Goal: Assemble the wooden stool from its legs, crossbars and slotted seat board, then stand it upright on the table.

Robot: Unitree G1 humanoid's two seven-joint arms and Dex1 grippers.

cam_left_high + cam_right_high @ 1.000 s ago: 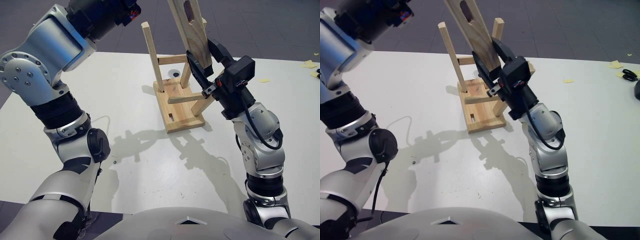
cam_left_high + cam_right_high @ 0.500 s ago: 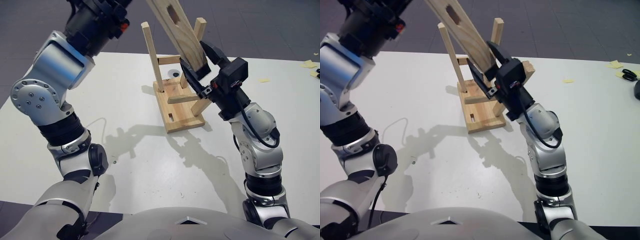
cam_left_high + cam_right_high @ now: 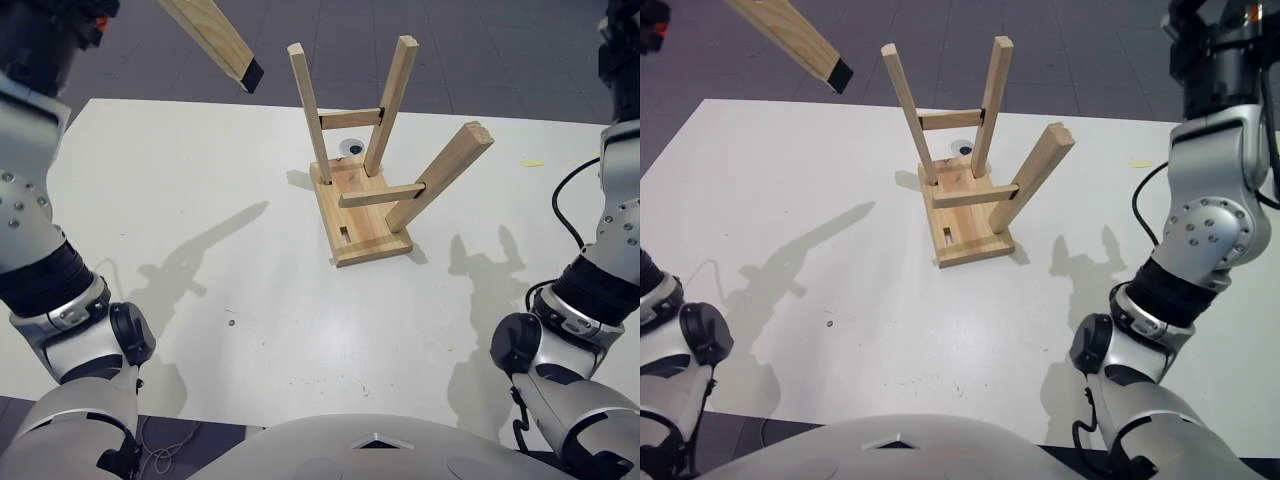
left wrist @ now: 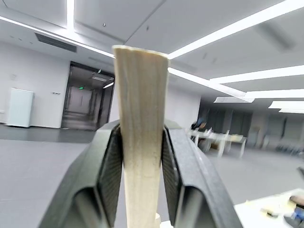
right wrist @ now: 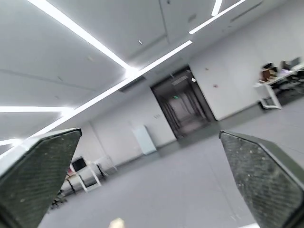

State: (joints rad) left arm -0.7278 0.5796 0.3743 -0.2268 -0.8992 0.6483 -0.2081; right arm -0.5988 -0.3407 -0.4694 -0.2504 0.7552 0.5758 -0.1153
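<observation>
Three legs (image 3: 306, 110) stand in the seat board (image 3: 368, 238), which lies upside down mid-tabletop (image 3: 150, 150), tied by two crossbars (image 3: 350, 118) (one leg leans well outward). One fourth leg (image 3: 210, 35) hangs high over the tabletop's far left, clamped in the left end effector (image 4: 141, 137). The right end effector (image 5: 147, 156) is raised, fingers apart, holding nothing. Fitting the last leg looks to be the step in hand. Next, that leg needs lowering end-first into the board's free slot, probably with the frame steadied.

On the white surface (image 3: 150, 220): a yellow scrap (image 3: 531, 162) at two o'clock, a round grommet (image 3: 349, 148) at twelve, a dark speck (image 3: 231, 323) at eight.
</observation>
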